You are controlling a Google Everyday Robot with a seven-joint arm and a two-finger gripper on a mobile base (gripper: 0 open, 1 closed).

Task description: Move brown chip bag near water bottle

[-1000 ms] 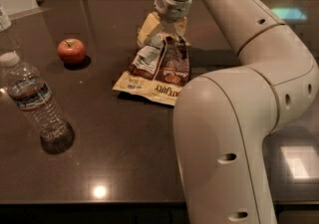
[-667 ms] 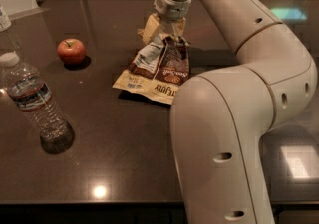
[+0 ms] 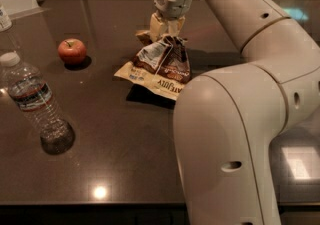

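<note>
The brown chip bag (image 3: 159,66) hangs crumpled at the middle of the dark table, its "LATE JULY" end lowest, with a dark shadow under its front edge. My gripper (image 3: 166,33) comes down from above and is shut on the bag's upper end. The water bottle (image 3: 34,100) stands upright at the left, well apart from the bag, with a white cap and a dark label.
A red apple (image 3: 71,50) lies between the bottle and the bag, further back. Part of another bottle (image 3: 4,17) shows at the far left edge. My arm's large white link (image 3: 225,139) fills the right foreground. The dark table (image 3: 115,159) ends at the front.
The gripper has closed on the bag's top. The bag's front edge has come slightly off the table, with a shadow now under it. The arm's near link has shifted a little.
</note>
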